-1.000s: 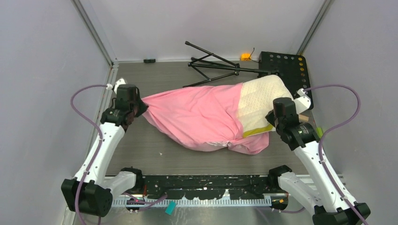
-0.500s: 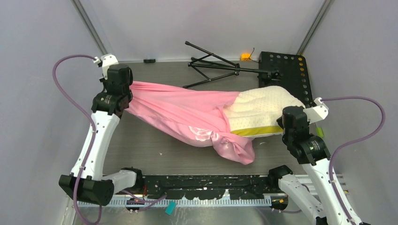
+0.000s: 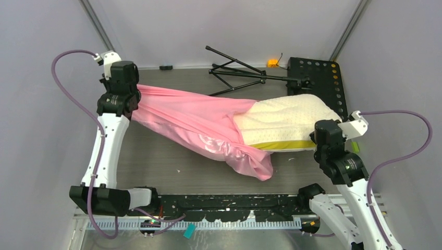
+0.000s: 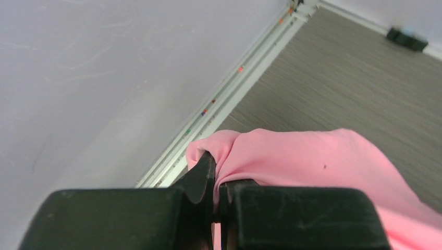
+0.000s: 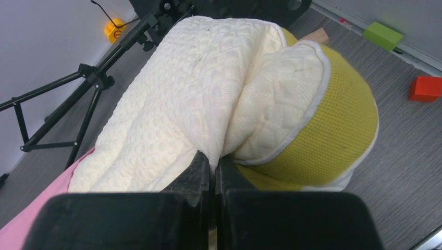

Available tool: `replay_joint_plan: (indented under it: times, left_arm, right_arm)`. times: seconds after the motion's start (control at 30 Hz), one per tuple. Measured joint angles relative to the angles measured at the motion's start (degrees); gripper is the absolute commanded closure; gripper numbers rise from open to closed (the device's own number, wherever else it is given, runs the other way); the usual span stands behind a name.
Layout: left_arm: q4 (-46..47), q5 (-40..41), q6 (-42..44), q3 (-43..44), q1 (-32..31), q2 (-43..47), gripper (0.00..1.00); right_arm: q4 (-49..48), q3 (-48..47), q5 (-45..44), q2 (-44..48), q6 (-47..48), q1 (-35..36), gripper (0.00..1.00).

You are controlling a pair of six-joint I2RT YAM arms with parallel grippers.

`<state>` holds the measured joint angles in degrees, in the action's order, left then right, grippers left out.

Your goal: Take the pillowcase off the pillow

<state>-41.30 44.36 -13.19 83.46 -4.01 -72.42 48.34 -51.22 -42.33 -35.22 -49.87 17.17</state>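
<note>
The fingers of the left gripper are pressed almost together, and a bunched fold of the pink pillowcase is squeezed in the thin gap between them. The fingers of the right gripper are closed in the same way on a pinch of the cream quilted cover of the pillow, just beside its yellow edge band.

In the top view the left gripper is at the upper left of the frame, raised above the table, and the pillowcase stretches from it as a long taut sheet down to the lower middle, where its loose end hangs in wrinkles. The pillow lies in the right half of the frame. Its left part is inside the pink fabric and its right part is bare, with the yellow band along the lower edge.

Behind the pillow, in the upper middle, a folded black tripod lies flat, and a black perforated board is at the upper right. In the right wrist view a green block and a red block rest on the table at the right edge.
</note>
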Motion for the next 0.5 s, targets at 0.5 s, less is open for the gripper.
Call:
replay_joint_plan:
  times: [0.5]
  left_arm:
    - [2.51, 7.37, -3.10, 2.01, 4.26, 3.39, 1.00]
  right_arm:
    - [3.28, -0.44, -6.08, 5.86, -4.79, 0.37, 1.00]
